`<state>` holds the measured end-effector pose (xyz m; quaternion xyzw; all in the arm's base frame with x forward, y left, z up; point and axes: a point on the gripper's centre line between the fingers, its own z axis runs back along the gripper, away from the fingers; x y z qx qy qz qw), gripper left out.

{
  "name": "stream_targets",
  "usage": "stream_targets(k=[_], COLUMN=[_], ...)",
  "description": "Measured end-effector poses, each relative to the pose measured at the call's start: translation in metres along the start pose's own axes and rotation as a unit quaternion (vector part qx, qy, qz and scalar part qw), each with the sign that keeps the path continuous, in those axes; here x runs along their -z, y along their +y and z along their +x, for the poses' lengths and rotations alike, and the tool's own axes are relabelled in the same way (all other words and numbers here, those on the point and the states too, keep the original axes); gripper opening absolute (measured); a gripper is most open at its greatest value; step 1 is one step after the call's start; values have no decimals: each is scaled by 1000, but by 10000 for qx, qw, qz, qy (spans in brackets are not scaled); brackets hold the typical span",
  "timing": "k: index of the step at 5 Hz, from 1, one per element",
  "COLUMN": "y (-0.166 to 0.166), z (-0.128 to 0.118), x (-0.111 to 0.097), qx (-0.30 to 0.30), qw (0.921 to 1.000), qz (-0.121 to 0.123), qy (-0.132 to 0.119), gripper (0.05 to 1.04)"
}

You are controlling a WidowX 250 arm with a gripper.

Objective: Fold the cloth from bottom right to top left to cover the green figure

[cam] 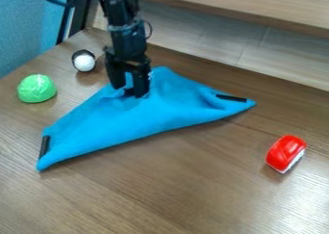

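The table (pixel 173 180) supports the blue cloth (pixel 128 124), folded into a rough triangle. The black claw (pixel 133 91) is positioned at its upper edge; its fingers are apart, but whether they are pinching fabric cannot be determined. The green figure (pixel 36 88) sits left, uncovered. Caution: snagged fabric could unfold on withdrawal; a misaligned fold would leave the figure exposed.
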<state>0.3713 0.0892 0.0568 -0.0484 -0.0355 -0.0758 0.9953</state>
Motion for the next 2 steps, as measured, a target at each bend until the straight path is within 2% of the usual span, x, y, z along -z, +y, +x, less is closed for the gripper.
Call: stream_targets(k=[1, 2], y=[-17, -34], z=[8, 6], x=[-41, -69], qx=[-70, -832], qw=[9991, 9952], qz=[35, 45], qy=[-422, -523], gripper=[1001, 1001])
